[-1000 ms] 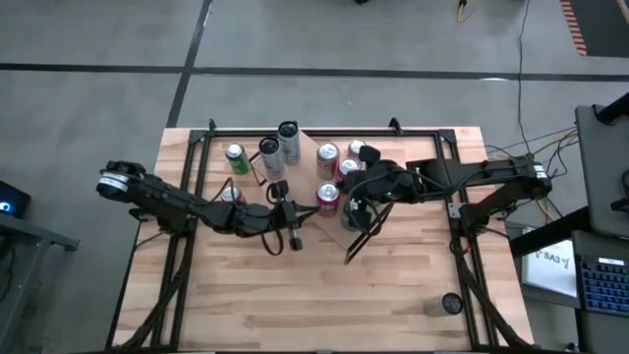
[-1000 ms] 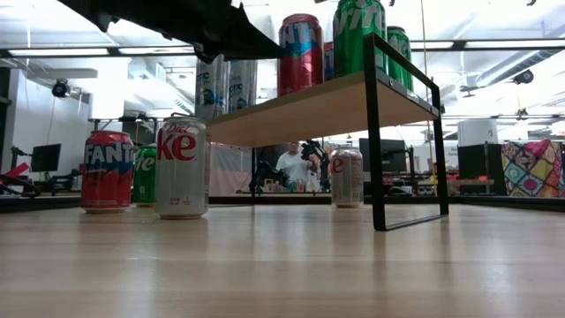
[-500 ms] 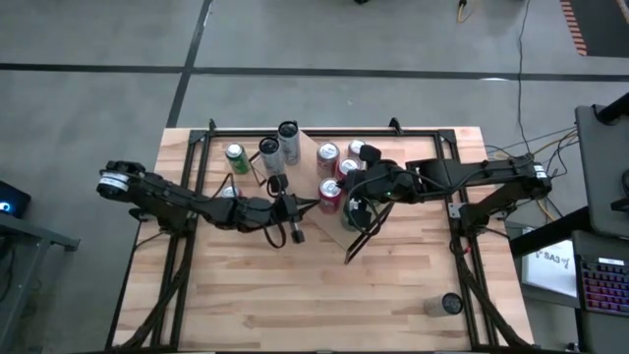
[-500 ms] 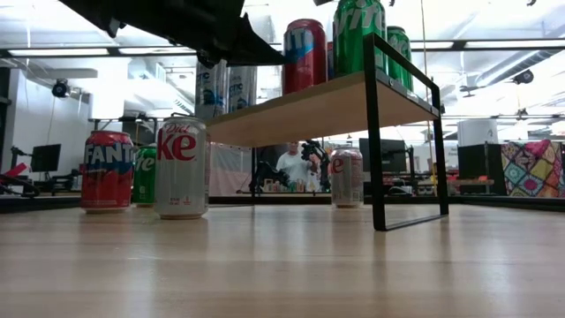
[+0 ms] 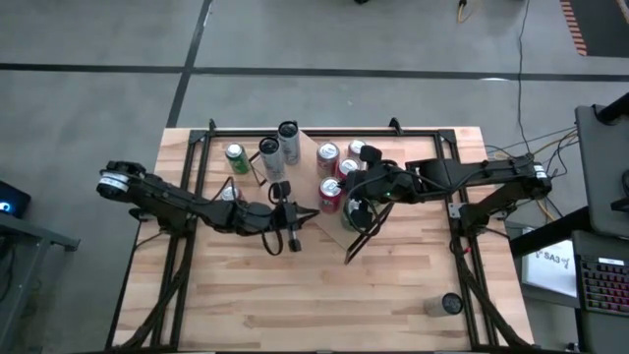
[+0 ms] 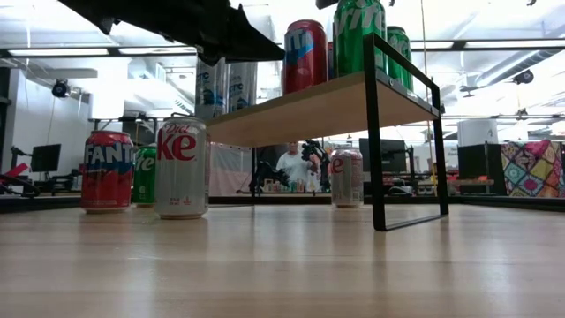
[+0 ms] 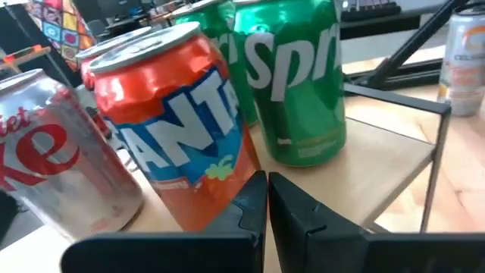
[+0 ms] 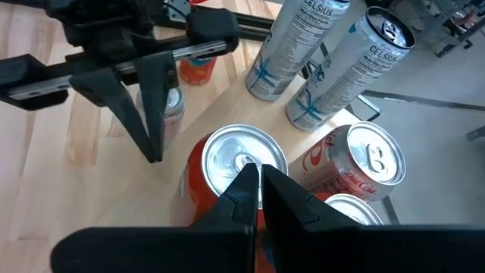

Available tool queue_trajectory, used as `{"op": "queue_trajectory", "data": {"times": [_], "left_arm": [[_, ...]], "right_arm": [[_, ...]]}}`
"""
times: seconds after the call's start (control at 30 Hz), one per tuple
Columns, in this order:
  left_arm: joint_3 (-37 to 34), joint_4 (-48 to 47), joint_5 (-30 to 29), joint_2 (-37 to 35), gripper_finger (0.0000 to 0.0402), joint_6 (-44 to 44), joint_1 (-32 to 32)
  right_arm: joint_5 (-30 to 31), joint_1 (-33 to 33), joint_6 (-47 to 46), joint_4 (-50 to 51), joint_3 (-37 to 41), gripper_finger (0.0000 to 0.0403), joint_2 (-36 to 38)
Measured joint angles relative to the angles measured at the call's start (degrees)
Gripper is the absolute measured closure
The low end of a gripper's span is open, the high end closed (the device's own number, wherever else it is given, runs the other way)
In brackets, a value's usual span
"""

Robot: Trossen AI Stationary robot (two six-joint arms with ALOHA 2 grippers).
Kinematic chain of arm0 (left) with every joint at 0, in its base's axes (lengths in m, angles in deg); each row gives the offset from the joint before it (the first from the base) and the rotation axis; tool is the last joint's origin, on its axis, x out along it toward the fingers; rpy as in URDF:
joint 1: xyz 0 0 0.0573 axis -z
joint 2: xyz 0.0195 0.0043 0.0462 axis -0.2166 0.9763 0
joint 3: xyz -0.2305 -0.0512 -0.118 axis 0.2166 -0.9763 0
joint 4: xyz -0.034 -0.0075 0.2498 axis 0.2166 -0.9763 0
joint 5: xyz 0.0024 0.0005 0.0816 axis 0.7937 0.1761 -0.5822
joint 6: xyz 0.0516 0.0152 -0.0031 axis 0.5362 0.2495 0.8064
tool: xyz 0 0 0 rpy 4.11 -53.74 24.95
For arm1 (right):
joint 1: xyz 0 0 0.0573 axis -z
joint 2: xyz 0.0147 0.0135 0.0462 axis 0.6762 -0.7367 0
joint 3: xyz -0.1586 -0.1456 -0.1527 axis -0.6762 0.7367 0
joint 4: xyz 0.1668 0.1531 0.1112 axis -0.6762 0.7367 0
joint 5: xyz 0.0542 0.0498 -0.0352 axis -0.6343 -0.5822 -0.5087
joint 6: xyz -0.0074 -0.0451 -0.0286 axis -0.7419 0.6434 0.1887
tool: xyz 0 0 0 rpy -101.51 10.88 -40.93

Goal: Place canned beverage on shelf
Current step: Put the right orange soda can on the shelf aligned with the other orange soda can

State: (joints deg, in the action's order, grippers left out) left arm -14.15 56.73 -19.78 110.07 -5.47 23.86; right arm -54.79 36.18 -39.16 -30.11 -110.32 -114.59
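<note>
Grey concrete floor surrounds a plank worktop (image 5: pixel 295 295) with a black rail frame, and both dark arms reach in toward its far middle. On that part stands the shelf (image 6: pixel 327 104), a small light-wood board on thin black end frames; in the low view it carries a red-and-blue Fanta can (image 6: pixel 305 55) and a green Sprite can (image 6: pixel 359 37), with another green can (image 6: pixel 400 55) behind. The left wrist view shows the same Fanta can (image 7: pixel 174 129) upright on the board, just beside the Sprite can (image 7: pixel 292 83) and a Diet Coke can (image 7: pixel 57 167).

The left claw (image 7: pixel 267 199) has its two dark fingers pressed together with nothing between them, their tips just in front of the Fanta can's base. From above, the left claw (image 5: pixel 293 228) lies near the shelf's left edge.

The right claw (image 8: pixel 256 188) is likewise closed and empty, hanging directly above the silver top of an orange-red can (image 8: pixel 235 163); whether it touches the lid cannot be told. Near that can stand two Diet Coke cans (image 8: pixel 356 163) and two tall silver Celsius cans (image 8: pixel 345 64). From above, the right claw (image 5: pixel 356 208) sits over the shelf.

Below the shelf level, the low view shows a Fanta can (image 6: pixel 107 170), a small green can (image 6: pixel 145 176) and a Diet Coke can (image 6: pixel 181 168) standing on the worktop, and one more can (image 6: pixel 346 177) behind. A lone can (image 5: pixel 450 304) stands at the near right corner. A person (image 6: pixel 290 168) shows far off in the room.
</note>
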Motion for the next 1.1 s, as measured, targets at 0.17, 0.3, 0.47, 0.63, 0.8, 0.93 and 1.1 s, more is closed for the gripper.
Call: {"op": "queue_trajectory", "data": {"times": [0.17, 0.3, 0.47, 0.63, 0.8, 0.93, 1.1], "left_arm": [[0.0, 1.2, -0.79, 0.89, 0.0401, -0.85, -0.38], [-0.02, 2.54, -1.96, 1.55, 0.0401, -0.36, -0.76], [-0.02, 3.78, -2.0, 1.61, 0.0401, -0.22, -1.28], [-0.02, 3.92, -2.03, 1.61, 0.0401, -0.07, -2.0], [-0.02, 3.92, -2.03, 1.61, 0.0401, -0.06, -2.46], [-0.02, 3.92, -2.01, 1.61, 0.0401, -0.02, -2.64], [-0.02, 4.18, -2.0, 1.61, 0.0401, 0.92, -2.75]], "right_arm": [[-0.01, 0.01, 0.04, 0.0, 0.0, 0.0394, 0.0], [0.0, 0.01, 0.04, 0.0, 0.02, 0.0394, 0.0], [0.0, 0.02, 0.04, 0.0, 0.02, 0.0394, 0.0], [0.0, 0.01, 0.07, 0.0, 0.04, 0.0394, -0.02], [0.0, 0.0, 0.07, 0.0, 0.04, 0.0394, -0.02], [0.0, 0.02, 0.07, 0.0, 0.04, 0.0394, -0.04], [0.0, 0.0, 0.09, 0.0, 0.04, 0.0393, -0.04]]}}
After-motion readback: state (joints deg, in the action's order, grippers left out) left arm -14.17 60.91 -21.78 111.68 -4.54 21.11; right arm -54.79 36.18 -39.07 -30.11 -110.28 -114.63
